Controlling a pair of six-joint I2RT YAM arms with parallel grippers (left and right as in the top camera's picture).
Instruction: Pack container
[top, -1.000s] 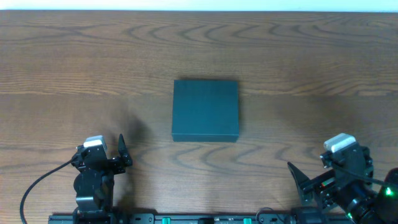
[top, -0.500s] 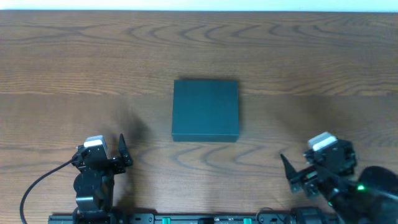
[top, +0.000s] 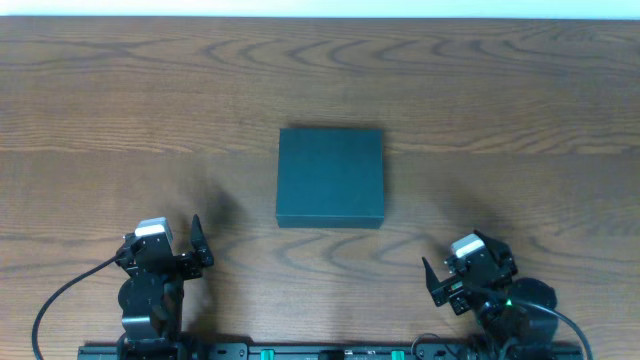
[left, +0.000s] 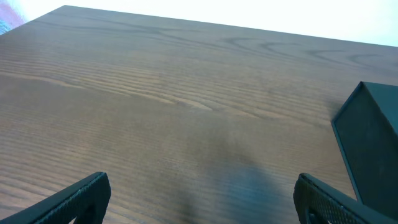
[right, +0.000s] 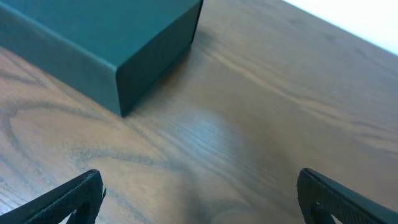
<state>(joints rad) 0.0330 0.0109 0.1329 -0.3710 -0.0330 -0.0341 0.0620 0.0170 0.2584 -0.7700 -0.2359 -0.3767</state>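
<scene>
The container (top: 330, 177) is a dark teal-grey box with its lid shut, standing in the middle of the wooden table. My left gripper (top: 163, 250) is open and empty near the front left edge, well clear of the box. In the left wrist view its fingers (left: 199, 199) are spread wide over bare wood, with the container's corner (left: 373, 143) at the right. My right gripper (top: 470, 268) is open and empty at the front right, a little in front of the box's near right corner. In the right wrist view its fingers (right: 199, 196) frame bare wood, and the container (right: 93, 37) is at the upper left.
The wooden table (top: 120, 90) extends around the box on all sides. A black cable (top: 60, 300) loops by the left arm's base. No packets or other objects show in any view.
My right arm has moved left along the front edge, closer to the container. The left arm and the container have not moved.
</scene>
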